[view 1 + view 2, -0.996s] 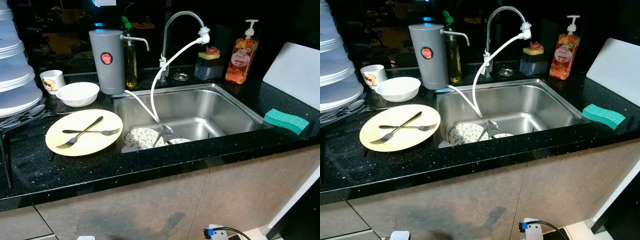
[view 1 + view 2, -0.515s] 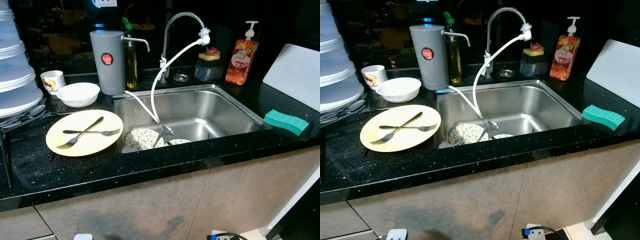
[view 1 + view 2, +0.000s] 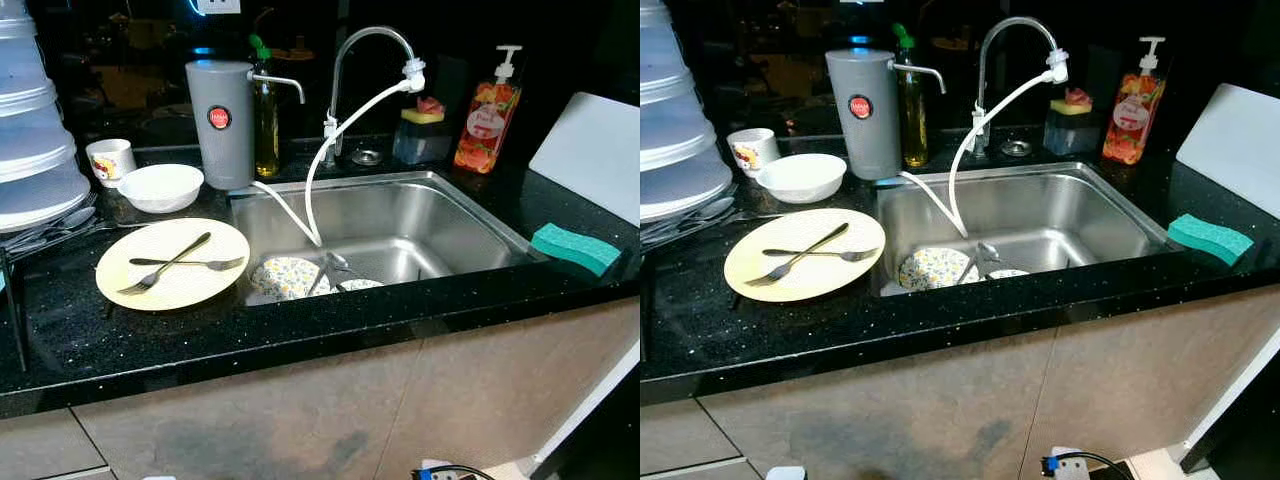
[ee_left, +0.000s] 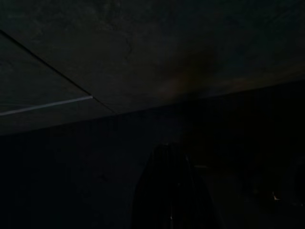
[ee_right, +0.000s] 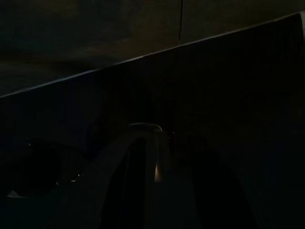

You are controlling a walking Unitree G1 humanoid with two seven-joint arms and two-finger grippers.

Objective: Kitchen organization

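A pale yellow plate (image 3: 150, 288) lies on the black counter left of the steel sink (image 3: 440, 215), with two crossed forks (image 3: 172, 264) on it. Behind the plate stand a white bowl (image 3: 160, 187) and a small printed cup (image 3: 110, 160). A flower-patterned dish (image 3: 283, 277) and a spoon (image 3: 335, 263) lie in the sink near its front wall. The left gripper (image 4: 169, 157) and the right gripper (image 5: 145, 131) hang in deep shade beside cabinet fronts in the wrist views.
A grey water filter (image 3: 222, 122), an oil bottle (image 3: 266, 120), a tap (image 3: 365, 45) with a white hose (image 3: 320, 165), a sponge holder (image 3: 420, 135) and a soap dispenser (image 3: 485, 125) line the back. A green sponge (image 3: 575, 247) and white board (image 3: 595, 150) are right; stacked white containers (image 3: 35, 150) left.
The whole picture has drifted slightly to the right, so the camera has moved. Nothing on the counter or in the sink has shifted.
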